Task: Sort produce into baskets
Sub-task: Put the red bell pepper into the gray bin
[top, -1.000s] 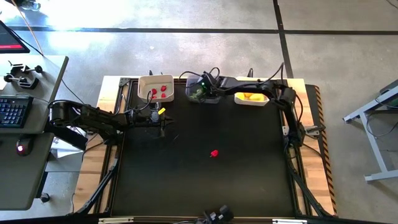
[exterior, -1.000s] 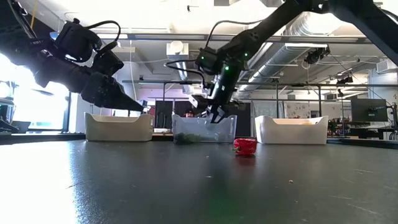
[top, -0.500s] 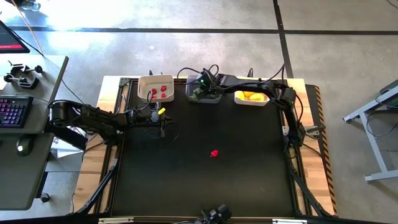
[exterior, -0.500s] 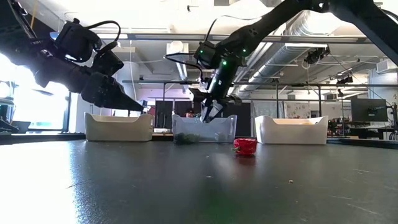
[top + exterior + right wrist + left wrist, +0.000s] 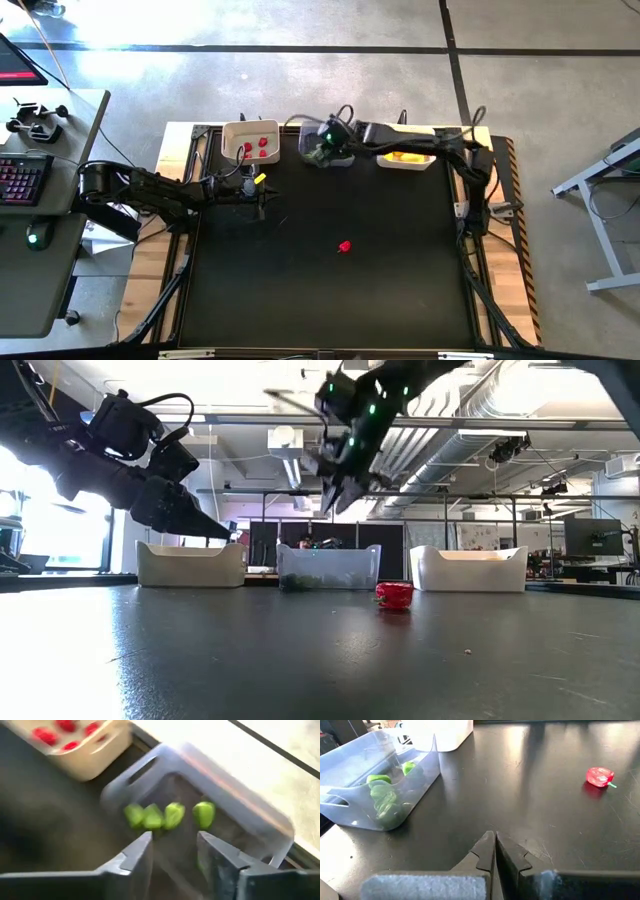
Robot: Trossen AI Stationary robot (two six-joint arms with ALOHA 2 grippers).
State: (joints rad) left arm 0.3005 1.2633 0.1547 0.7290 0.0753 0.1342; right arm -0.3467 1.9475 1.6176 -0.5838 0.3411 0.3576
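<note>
Green pieces [image 5: 165, 815] sit in the grey basket [image 5: 260, 825], right end effector [image 5: 172, 852] hovering above, parted and empty; next, I'd say, it fetches the red piece [image 5: 344, 246] mid-tabletop [image 5: 400, 280].

High cam straight down, low cam table-level, wrist cams close; all w/ green-filled bin [image 5: 328, 156]

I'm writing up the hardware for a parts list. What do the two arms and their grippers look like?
Both arms are dark, jointed and draped with loose black cables. The left gripper has two dark, tapered, wedge-shaped fingers on a grey-padded bar, with a yellow tag near the wrist in the high view. The right gripper has matching dark angular fingers, and a green light glows on its wrist.
</note>
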